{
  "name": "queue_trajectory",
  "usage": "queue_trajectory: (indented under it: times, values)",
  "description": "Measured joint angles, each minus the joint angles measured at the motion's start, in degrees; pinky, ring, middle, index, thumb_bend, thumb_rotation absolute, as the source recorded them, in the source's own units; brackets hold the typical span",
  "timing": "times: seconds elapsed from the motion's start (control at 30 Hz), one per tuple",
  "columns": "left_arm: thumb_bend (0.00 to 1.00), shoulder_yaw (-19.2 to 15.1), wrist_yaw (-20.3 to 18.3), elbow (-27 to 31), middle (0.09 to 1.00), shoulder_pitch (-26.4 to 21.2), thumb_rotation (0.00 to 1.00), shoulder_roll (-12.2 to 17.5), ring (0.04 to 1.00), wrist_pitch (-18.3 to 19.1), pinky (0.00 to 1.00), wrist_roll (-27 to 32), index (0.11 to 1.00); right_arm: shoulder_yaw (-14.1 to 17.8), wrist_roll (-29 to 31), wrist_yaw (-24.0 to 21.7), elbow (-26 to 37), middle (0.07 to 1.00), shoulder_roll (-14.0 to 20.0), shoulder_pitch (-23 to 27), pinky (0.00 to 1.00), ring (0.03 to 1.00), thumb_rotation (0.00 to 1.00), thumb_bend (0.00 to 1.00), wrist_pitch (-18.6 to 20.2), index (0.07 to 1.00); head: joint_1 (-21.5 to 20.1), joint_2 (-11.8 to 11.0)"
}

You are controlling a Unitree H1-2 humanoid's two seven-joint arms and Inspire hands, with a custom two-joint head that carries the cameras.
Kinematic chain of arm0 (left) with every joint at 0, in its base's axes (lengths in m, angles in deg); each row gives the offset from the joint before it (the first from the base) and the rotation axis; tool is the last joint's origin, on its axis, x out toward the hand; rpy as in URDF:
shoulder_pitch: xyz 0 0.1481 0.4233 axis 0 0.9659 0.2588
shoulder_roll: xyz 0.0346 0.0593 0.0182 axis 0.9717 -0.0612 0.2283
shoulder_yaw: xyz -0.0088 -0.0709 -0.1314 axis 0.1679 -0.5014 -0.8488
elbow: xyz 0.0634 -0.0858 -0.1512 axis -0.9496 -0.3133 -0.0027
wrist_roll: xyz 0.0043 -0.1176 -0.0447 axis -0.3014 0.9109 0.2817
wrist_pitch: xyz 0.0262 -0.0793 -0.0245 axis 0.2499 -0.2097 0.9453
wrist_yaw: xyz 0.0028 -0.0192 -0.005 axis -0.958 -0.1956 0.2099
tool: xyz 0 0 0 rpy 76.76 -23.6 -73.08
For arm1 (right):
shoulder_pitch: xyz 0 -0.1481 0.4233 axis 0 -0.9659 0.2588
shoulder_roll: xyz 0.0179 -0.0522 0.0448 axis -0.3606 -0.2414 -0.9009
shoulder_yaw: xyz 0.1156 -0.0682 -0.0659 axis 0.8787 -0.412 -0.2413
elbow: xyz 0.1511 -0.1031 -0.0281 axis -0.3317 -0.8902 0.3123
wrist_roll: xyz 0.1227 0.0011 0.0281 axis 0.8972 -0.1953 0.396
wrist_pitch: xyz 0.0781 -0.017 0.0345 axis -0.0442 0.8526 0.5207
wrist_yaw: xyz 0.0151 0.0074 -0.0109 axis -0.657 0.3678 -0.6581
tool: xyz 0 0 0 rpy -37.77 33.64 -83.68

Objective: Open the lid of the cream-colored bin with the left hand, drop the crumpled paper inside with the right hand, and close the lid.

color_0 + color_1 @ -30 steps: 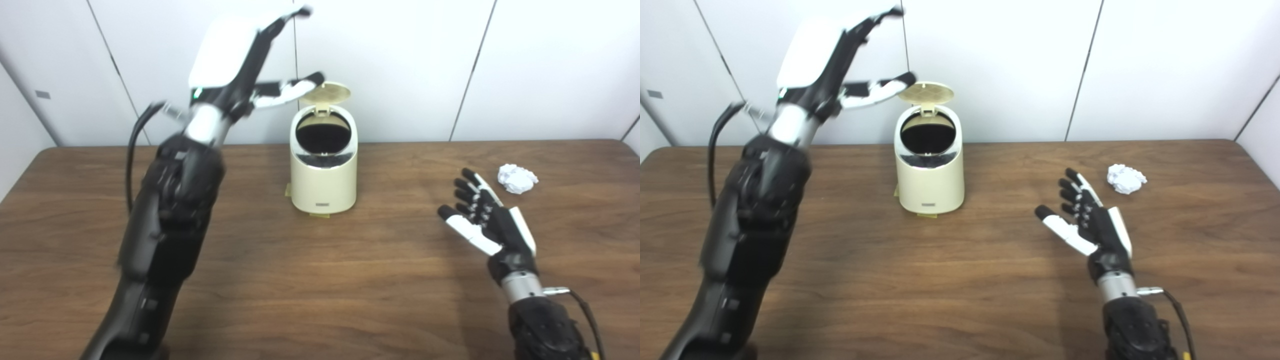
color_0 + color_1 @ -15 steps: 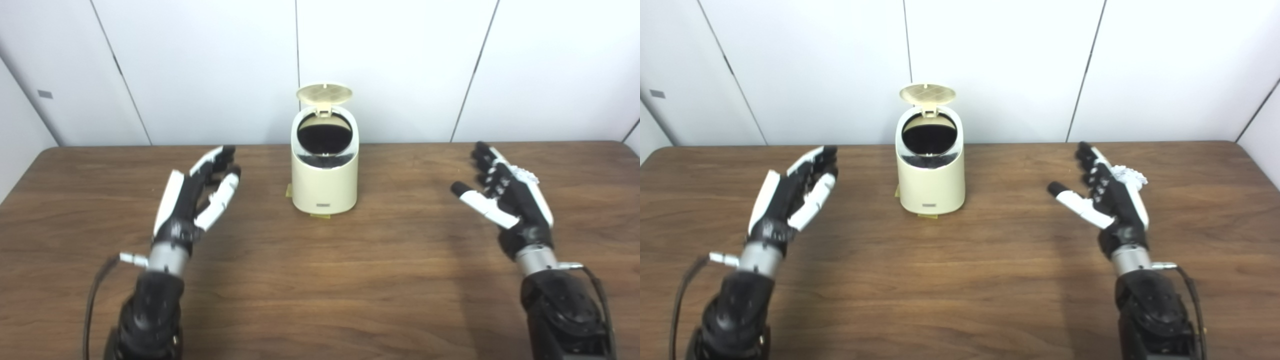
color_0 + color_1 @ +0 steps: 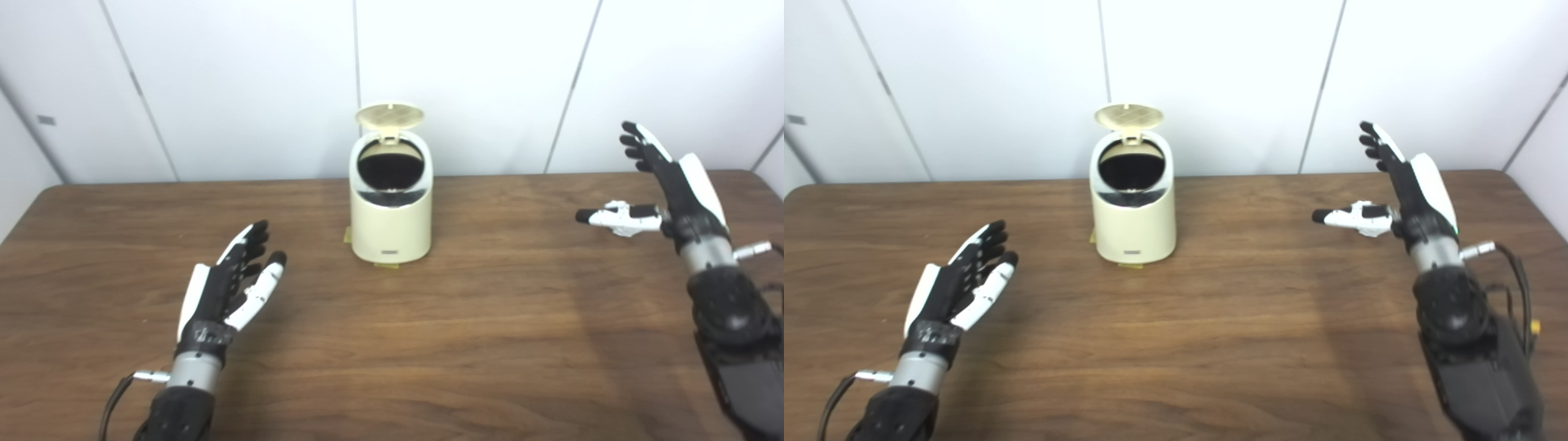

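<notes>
- One long brown wooden table (image 3: pixel 429 343) carries everything, set against a plain white panelled wall (image 3: pixel 245 86).
- One cream-colored round plastic bin (image 3: pixel 390 229) stands upright near the table's far edge, midway between the arms, probably so that each hand can reach it.
- Two black-and-white robot hands are in view. The left hand (image 3: pixel 229 288) lies low over the table's near left part, well apart from the bin, its fingers spread and holding nothing. With the bin already open, it seems to be waiting.
- The right hand (image 3: pixel 667 184) is raised at the far right, its fingers wide apart and pointing up, its thumb (image 3: pixel 1338 215) stretched toward the bin. Nothing is closed in it.
- One round ribbed lid (image 3: pixel 390 115) stands tipped up on its rear hinge, leaving the dark mouth fully clear for a drop. The opening step looks done.
- One crumpled white paper ball (image 3: pixel 621 229) shows only as a lumpy patch right under the right thumb, well to the right of the bin. I cannot tell whether the thumb touches it. It is not yet in the bin, so grasping it is likely the step in hand.
- Small yellowish tape tabs (image 3: pixel 389 264) peek out at the bin's base, likely fixing its spot. At least two show.
</notes>
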Motion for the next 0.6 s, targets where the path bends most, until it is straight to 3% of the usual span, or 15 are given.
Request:
queue_trajectory:
  times: [0.17,0.33,0.47,0.6]
  values:
    - [0.57,-0.02,-0.28,0.01,0.904,0.23,0.49,2.06,0.888,0.34,0.86,1.24,0.956,-1.47,-4.24,-0.09,-6.18,0.891,0.33,1.82,0.79,0.882,0.1,0.96,2.1,0.88,-2.21,0.0]
    - [0.54,-0.25,-0.66,0.02,0.907,1.12,0.43,3.85,0.893,0.35,0.87,3.33,0.96,-2.5,-5.53,-0.55,-12.57,0.874,0.34,4.25,0.77,0.854,0.11,0.98,4.13,0.872,-6.16,0.0]
    - [0.54,-0.5,-1.6,0.83,0.9,1.99,0.45,4.7,0.883,1.16,0.85,4.67,0.954,-3.49,-6.51,-1.39,-18.1,0.87,0.33,7.76,0.73,0.839,0.15,0.98,8.06,0.867,-7.65,-0.26]
    - [0.51,-0.89,-1.72,2.08,0.902,1.99,0.41,6.0,0.879,1.35,0.84,5.63,0.949,-4.28,-6.87,-1.35,-21.18,0.863,0.28,9.46,0.73,0.829,0.15,0.96,8.63,0.854,-8.44,-0.53]
